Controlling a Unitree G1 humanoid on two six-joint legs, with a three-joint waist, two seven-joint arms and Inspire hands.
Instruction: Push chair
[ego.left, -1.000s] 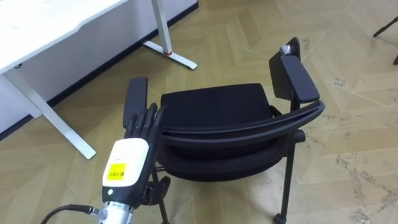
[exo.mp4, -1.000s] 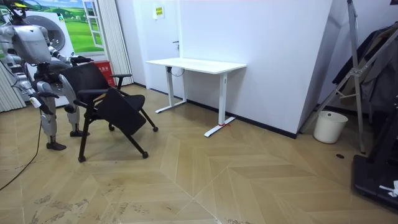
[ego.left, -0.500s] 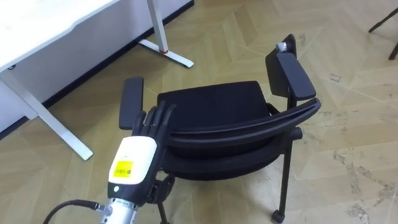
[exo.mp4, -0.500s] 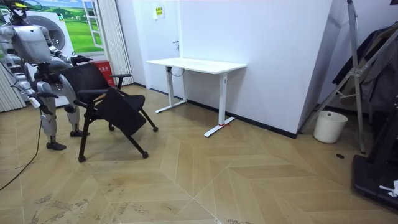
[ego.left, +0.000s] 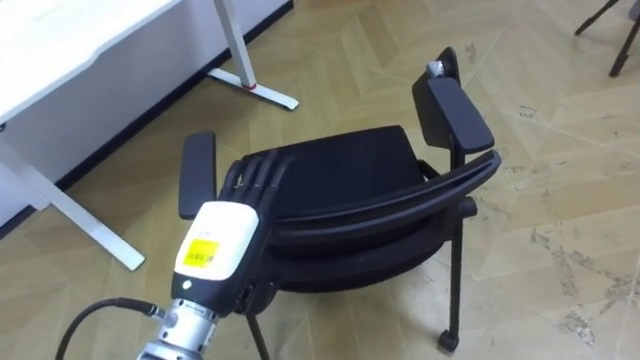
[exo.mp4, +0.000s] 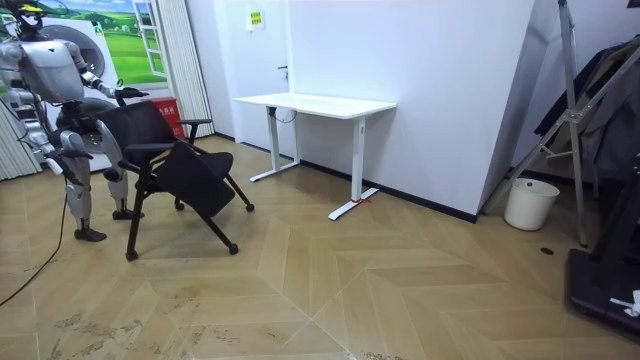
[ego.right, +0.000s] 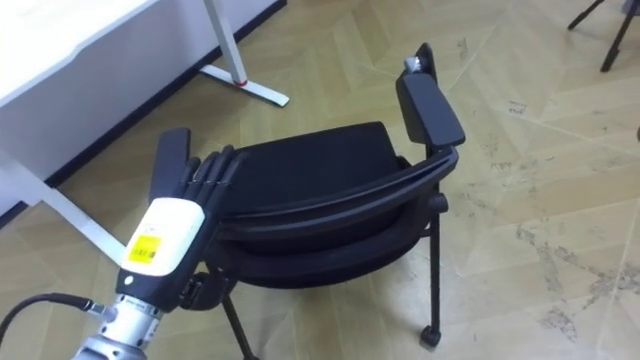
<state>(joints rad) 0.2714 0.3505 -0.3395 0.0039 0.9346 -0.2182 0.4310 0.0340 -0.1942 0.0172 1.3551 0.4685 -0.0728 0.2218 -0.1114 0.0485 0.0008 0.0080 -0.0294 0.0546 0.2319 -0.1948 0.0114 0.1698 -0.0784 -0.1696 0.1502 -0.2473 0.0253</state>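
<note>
A black chair (ego.left: 340, 170) with two armrests stands on castors right in front of me, its curved backrest (ego.left: 400, 205) nearest to me. My left hand (ego.left: 213, 245) lies open on the left end of the backrest, with straight fingers (ego.left: 255, 180) reaching over its top edge towards the seat. In the room view I stand behind the chair (exo.mp4: 170, 160) at the room view's left, with my left arm stretched out to its back. My right hand (exo.mp4: 58, 162) hangs low at my side, away from the chair.
A white desk (ego.left: 60, 60) on thin legs stands ahead to my left, its foot (ego.left: 255, 88) close to the chair's front. Open wooden floor lies ahead and to my right. A white bin (exo.mp4: 530, 203) and a rack stand far off by the wall.
My left hand has slid forward, so its fingers now lie further over the backrest's top. The eye view has shifted a little; in the room view the chair stays where it was.
</note>
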